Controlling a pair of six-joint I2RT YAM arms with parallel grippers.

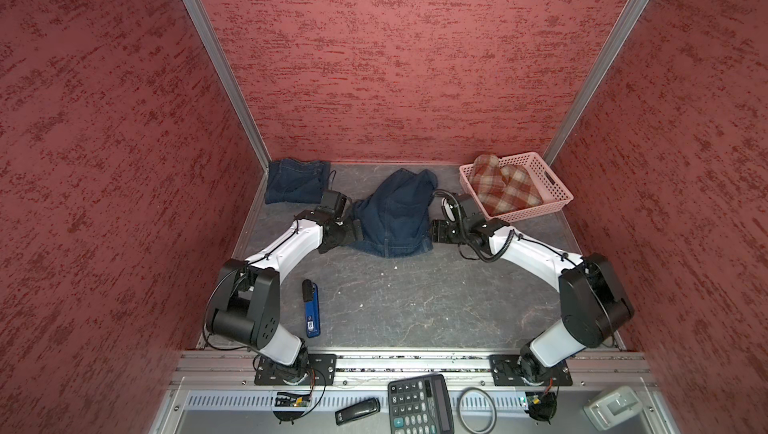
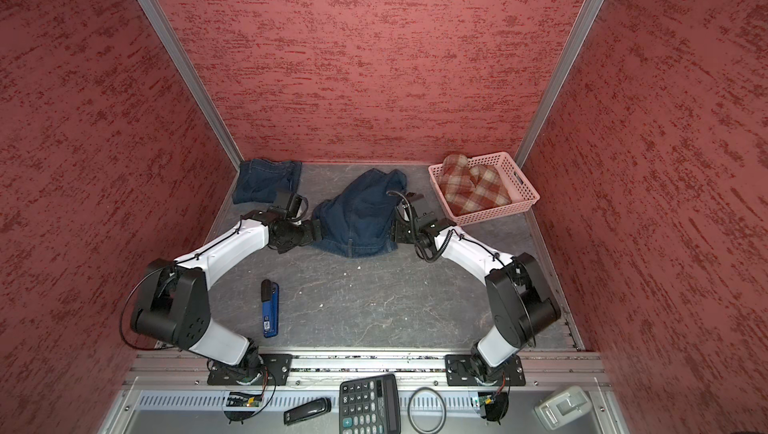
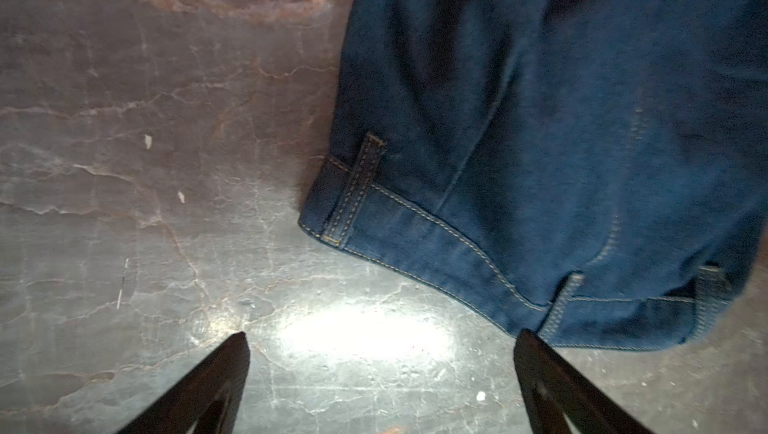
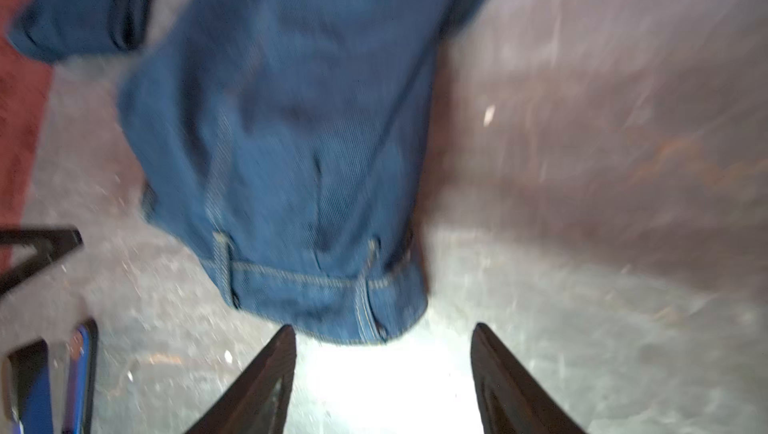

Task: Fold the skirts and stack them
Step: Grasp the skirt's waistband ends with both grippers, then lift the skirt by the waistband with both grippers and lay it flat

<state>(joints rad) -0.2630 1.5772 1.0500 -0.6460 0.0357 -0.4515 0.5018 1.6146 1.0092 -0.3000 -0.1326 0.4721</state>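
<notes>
Grey marbled tabletop (image 1: 395, 299) within red walls. Near: blue-and-black device (image 1: 312, 313). Centre: left gripper (image 3: 380, 338) and right gripper (image 4: 384, 330), both with jaws apart and empty, flank the crumpled denim skirt (image 1: 395, 216) near its waistband. Far: folded denim skirt (image 1: 295, 182), left corner; plaid skirt (image 1: 505, 189) inside the pink basket (image 1: 536, 211), right corner.

The middle denim skirt (image 1: 395, 211) is matt, dark blue twill cloth with pale stitching. Under it the surface (image 1: 415, 299) looks smooth, marbled grey, glossy where light glares. Right of that skirt, the pink basket (image 1: 528, 213) is perforated plastic and holds a soft, fuzzy plaid skirt (image 1: 505, 191).
</notes>
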